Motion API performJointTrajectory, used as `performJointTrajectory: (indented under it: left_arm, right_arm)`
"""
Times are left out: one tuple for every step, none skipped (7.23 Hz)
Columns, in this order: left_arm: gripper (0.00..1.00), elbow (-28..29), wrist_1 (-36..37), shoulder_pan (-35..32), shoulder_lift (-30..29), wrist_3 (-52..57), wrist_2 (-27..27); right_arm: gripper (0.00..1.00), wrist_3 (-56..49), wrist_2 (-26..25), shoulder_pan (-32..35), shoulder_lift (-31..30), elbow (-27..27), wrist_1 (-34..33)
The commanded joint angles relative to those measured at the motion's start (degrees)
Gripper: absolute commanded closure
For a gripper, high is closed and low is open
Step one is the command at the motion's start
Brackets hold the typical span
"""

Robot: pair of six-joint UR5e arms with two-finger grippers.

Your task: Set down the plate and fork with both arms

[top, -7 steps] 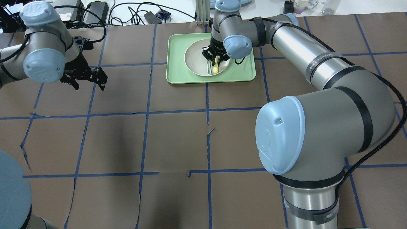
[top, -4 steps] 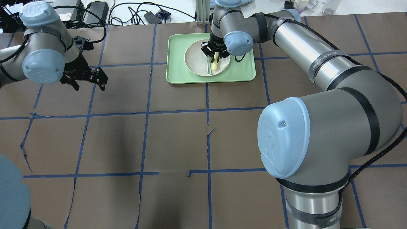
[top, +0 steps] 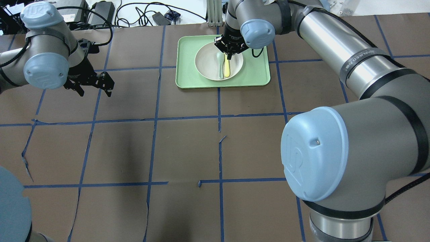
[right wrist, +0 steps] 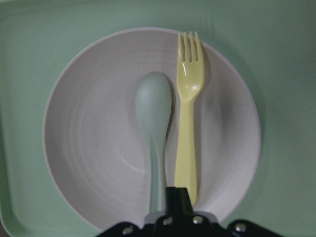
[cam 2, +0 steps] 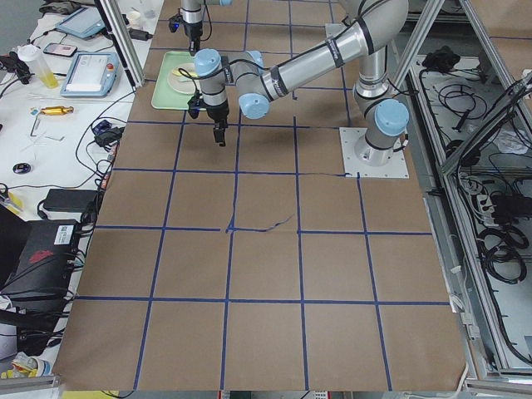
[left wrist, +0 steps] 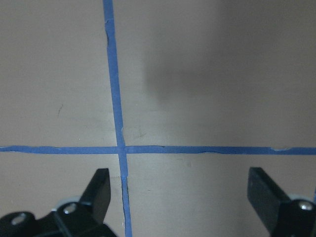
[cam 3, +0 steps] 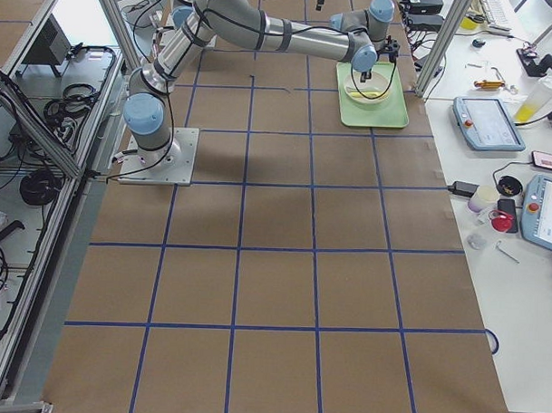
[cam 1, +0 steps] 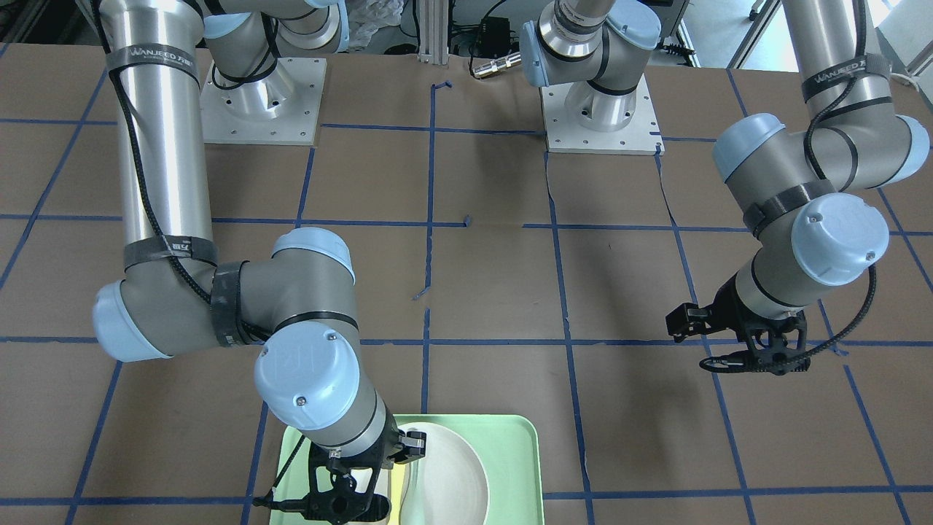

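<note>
The fork (right wrist: 187,123) lies on the plate (right wrist: 98,148), at 3 o'clock from the spoon (right wrist: 154,113). The right gripper (right wrist: 178,202) is pressed together by the fork's handle end. The left gripper (left wrist: 178,173) is spread wide.

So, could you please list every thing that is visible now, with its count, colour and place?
tray: one, mint green, on the table's far middle
plate: one, off-white, on the tray
fork: one, yellow, in the plate beside the spoon
spoon: one, pale grey-green, in the plate
table: one, brown, blue tape grid
arms: two, silver-grey, light blue caps
left hand: one, black, open over the table
right hand: one, black, shut at the fork's handle end
</note>
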Motion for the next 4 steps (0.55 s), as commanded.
performJointTrajectory:
  left_arm:
    - [0.0,-0.1,0.0,0.0,0.3,0.0,0.0]
    - [0.0,-0.1,0.0,0.0,0.4,0.0,0.0]
    - [0.0,-0.1,-0.1,0.0,0.5,0.0,0.0]
    - [0.0,-0.1,-0.1,0.0,0.5,0.0,0.0]
  right_arm:
    - [1.0,-0.8,0.3,-1.1,-1.1,2.6,0.7]
    - [1.0,-0.8,0.4,-1.0,-0.4,2.9,-0.1]
    - [0.99,-0.8,0.4,-1.0,-0.2,2.9,-0.5]
    - [0.62,-1.5,0.4,-1.0,-0.7,2.9,-0.4]
